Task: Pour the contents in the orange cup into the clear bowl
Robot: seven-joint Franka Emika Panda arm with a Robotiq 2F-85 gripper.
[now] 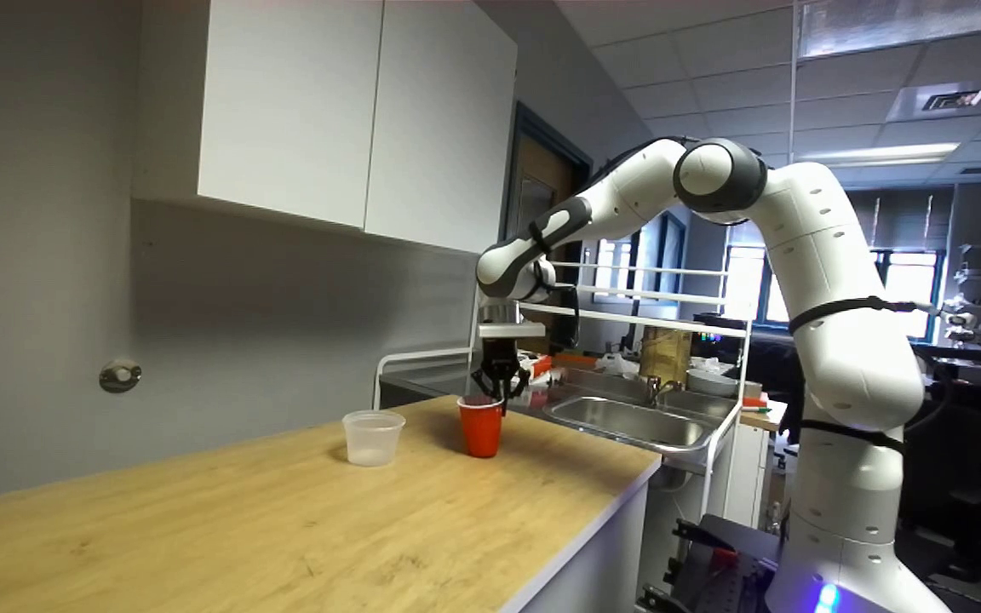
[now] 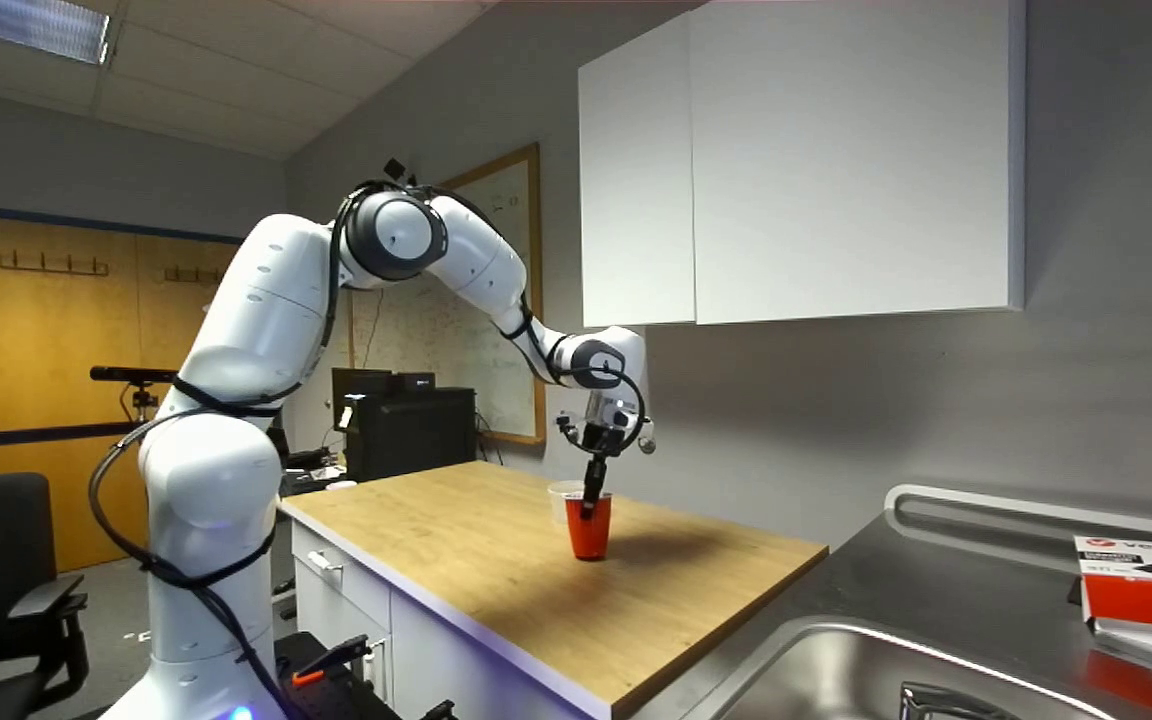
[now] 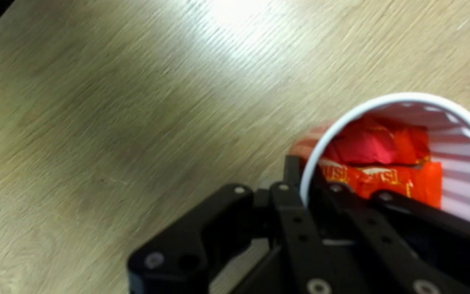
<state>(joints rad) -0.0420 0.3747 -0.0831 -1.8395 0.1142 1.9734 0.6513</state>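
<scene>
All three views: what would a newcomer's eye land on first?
Likely the big white arm, arched over the counter from beside it. Next the cup, vivid red-orange, right of the bowl in an exterior view and pinched by the gripper. In the wrist view, the bright wrapped contents inside the cup stand out.

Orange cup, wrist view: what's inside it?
The cup holds red and orange wrapped packets. The hand covers part of the interior, and anything beneath the packets is hidden, so the count is unclear.
</scene>
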